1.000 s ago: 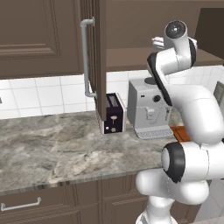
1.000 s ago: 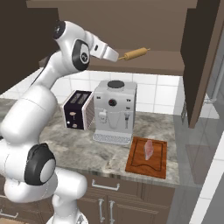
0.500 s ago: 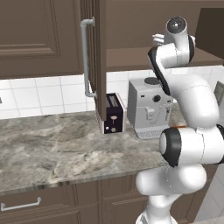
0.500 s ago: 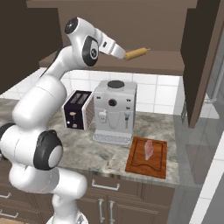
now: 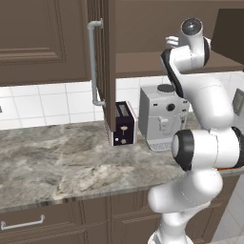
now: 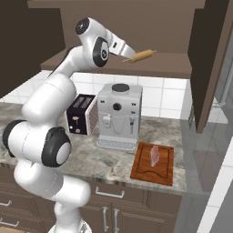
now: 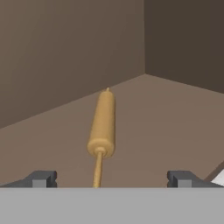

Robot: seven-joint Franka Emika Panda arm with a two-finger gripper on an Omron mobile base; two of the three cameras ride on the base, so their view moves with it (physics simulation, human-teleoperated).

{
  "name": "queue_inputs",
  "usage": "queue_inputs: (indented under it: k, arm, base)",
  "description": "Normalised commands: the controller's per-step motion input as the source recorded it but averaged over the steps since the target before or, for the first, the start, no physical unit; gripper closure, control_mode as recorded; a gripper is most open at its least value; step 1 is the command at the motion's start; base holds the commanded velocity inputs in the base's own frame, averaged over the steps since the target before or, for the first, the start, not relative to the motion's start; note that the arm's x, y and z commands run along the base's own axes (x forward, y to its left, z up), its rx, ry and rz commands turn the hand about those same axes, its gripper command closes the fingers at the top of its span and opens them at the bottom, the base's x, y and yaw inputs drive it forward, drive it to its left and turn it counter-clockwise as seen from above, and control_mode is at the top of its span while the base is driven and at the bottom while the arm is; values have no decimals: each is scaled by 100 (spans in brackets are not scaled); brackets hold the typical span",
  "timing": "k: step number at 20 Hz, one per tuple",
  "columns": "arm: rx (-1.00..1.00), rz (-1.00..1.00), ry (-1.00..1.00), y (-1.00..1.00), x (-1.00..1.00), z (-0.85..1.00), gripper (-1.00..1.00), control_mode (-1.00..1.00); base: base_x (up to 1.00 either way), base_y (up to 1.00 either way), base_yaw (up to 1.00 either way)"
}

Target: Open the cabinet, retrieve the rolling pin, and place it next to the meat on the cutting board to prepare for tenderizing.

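Observation:
The cabinet [image 6: 210,63] stands open, its doors swung out to either side. On its shelf [image 6: 175,69] lies the rolling pin [image 6: 141,55], a tan-orange cylinder. My gripper [image 6: 126,51] is open at the pin's left end. In the hand view the rolling pin [image 7: 103,124] lies lengthwise straight ahead, and its near handle reaches down between the two fingertips [image 7: 42,178] of the gripper [image 7: 112,179], touching neither. Down on the counter, the cutting board [image 6: 141,170] carries the pale pink meat [image 6: 155,156].
A grey coffee machine [image 6: 119,116] and a dark toaster [image 6: 81,114] stand on the marble counter [image 5: 57,167] below the shelf. The left cabinet door's edge [image 5: 109,71] with its silver bar handle [image 5: 94,62] juts out left of the arm. Drawers run below.
The arm has stretched further toward the shelf, bringing the open gripper up to the rolling pin's near end. The pin, meat and board have not moved.

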Motion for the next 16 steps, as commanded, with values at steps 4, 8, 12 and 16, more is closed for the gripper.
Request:
queue_inputs:
  k: [4, 8, 12, 16]
  arm:
    - [0, 2, 0, -6, 29, -8, -100, -100]
    - [0, 1, 0, -9, 32, -8, -100, -100]
    - [0, 0, 0, -8, 19, -7, -100, -100]
    - [0, 0, 0, -10, 6, -7, -100, -100]
  base:
    - [0, 0, 0]
    - [0, 0, 0]
    - [0, 0, 0]
    - [0, 0, 0]
